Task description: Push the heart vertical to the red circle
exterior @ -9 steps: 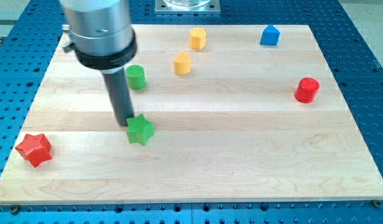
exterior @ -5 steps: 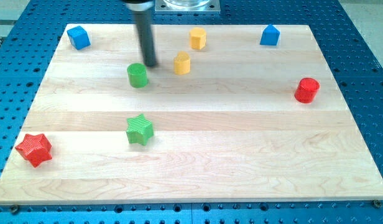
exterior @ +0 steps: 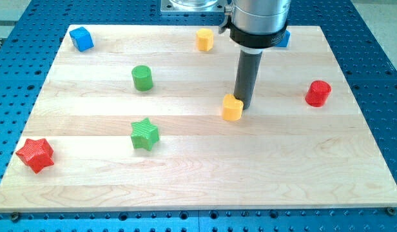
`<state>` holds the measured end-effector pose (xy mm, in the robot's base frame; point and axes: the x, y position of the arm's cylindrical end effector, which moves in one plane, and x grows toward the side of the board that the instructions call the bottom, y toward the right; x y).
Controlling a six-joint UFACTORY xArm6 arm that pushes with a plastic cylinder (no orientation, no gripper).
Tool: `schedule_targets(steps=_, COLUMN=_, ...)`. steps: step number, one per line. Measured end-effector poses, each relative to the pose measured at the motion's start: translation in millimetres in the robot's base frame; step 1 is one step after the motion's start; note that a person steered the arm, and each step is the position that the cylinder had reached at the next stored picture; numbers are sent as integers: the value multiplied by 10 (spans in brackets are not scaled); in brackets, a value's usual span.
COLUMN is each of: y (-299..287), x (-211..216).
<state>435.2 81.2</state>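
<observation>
Heart (exterior: pixel 232 107), yellow, sits mid-tabletop, well left of the red circle (exterior: pixel 318 93) and slightly nearer the view's bottom. My tip (exterior: pixel 243 106) touches its upper right edge; there is no gripper, just the rod. Nearest are the red star (exterior: pixel 35 154) and green star (exterior: pixel 145 134), then the green cylinder (exterior: pixel 142 78). Farthest: a blue cube (exterior: pixel 81 38), a yellow block (exterior: pixel 204 40) and a blue block (exterior: pixel 285 40) mostly hidden behind the arm.

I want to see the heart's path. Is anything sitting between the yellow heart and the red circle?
No. In the camera view, only my tip stands there, touching the yellow heart on its right; from there to the red circle the board is bare.
</observation>
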Motion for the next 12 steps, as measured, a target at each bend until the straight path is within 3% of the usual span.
schedule_targets(steps=1, y=-215, x=-9)
schedule_targets(steps=2, y=-119, x=438)
schedule_targets(steps=3, y=-189, x=529)
schedule_targets(steps=4, y=-318, x=308)
schedule_targets(steps=5, y=-512, x=354)
schedule_targets(steps=6, y=-253, x=798)
schedule_targets(steps=8, y=-784, x=565)
schedule_targets(steps=9, y=-996, x=825)
schedule_targets(steps=11, y=952, x=1089)
schedule_targets(steps=12, y=316, x=845)
